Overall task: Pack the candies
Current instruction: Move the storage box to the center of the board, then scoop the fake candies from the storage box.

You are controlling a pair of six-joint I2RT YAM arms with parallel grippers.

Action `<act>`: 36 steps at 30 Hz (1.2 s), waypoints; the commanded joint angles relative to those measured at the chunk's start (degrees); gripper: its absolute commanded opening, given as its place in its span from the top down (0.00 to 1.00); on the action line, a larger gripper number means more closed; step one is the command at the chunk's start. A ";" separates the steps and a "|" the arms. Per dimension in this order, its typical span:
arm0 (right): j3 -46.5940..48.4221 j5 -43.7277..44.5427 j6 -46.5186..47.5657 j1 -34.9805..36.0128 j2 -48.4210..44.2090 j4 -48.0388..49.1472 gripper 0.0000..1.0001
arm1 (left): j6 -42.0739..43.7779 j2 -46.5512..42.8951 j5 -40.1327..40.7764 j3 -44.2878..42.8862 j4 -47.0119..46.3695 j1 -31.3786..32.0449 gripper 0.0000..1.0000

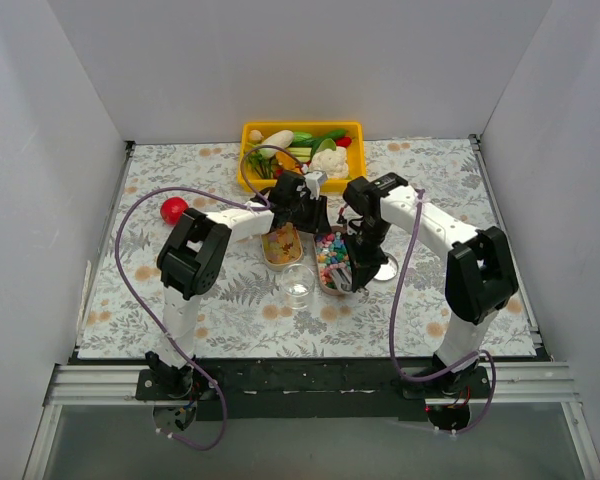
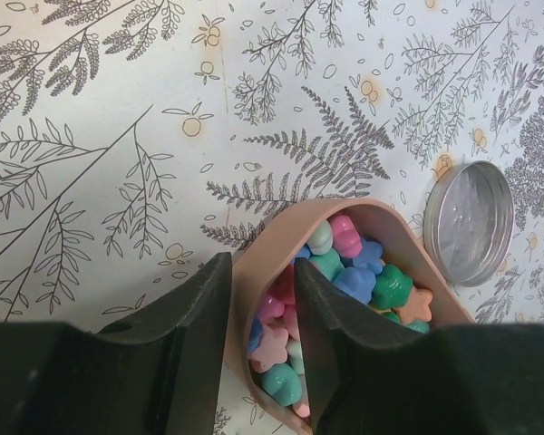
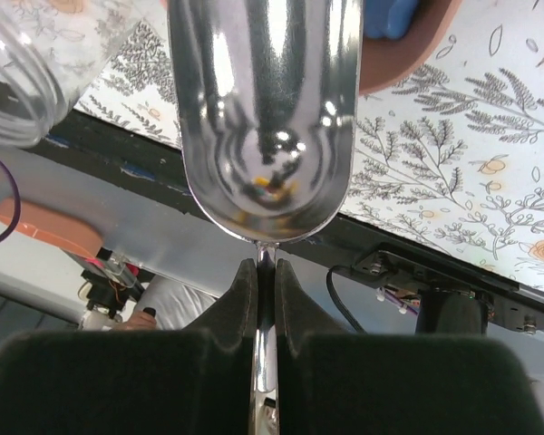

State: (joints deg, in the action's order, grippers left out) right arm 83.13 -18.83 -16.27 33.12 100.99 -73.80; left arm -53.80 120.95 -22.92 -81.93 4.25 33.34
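Pastel candies (image 2: 363, 272) fill a tan bowl (image 2: 381, 213), which sits at mid-table (image 1: 332, 262). My left gripper (image 2: 260, 267) is part open around that bowl's rim, one finger inside and one outside; from above it (image 1: 315, 225) is at the bowl's far left edge. A second bowl (image 1: 282, 243) to its left holds orange-tan candies. My right gripper (image 3: 264, 267) is shut on the thin handle of a shiny metal scoop (image 3: 263, 118), held over the near side of the pastel bowl (image 1: 344, 277). A clear glass jar (image 1: 297, 285) stands in front of the bowls.
A round metal lid (image 2: 469, 222) lies on the cloth right of the pastel bowl (image 1: 385, 267). A yellow tray (image 1: 248, 130) of toy vegetables stands at the back. A red ball (image 1: 173, 209) lies at the left. White walls enclose the table on three sides.
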 commanded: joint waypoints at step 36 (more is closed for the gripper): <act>7.41 14.69 -3.76 -2.01 16.08 13.94 0.99 | 0.63 -3.44 -2.04 0.46 -1.09 0.93 0.73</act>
State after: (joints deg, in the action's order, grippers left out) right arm 94.45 -12.45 -18.13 31.66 117.82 -68.01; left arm -52.34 120.95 -22.00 -81.23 2.48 33.89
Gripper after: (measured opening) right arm 0.077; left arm 0.272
